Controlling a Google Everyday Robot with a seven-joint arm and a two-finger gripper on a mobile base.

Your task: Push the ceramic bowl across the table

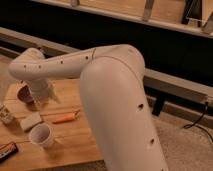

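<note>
In the single camera view, the robot's white arm fills most of the frame. Its bulky upper segment rises in the foreground at centre-right, bends at a rounded joint near the top, and sends a perforated forearm out to the left, sloping slightly down over the table. At the far left the wrist turns downward, and the gripper [40, 95] hangs from it well above the rectangular light-brown wooden table [67, 97] near its back-left part. Whether the gripper is spread or closed cannot be told from here.

The small dark maroon ceramic bowl [23, 93] sits on the table's back-left area, just beside the gripper on its left and partly hidden by it; contact between them cannot be judged.

In front of the bowl lie a pale beige rectangular block [31, 121] and 1 orange carrot [66, 118]. A white cylindrical cup [41, 135] stands nearer the front edge, and a dark wrapped bar [7, 149] lies at the front-left corner.
</note>
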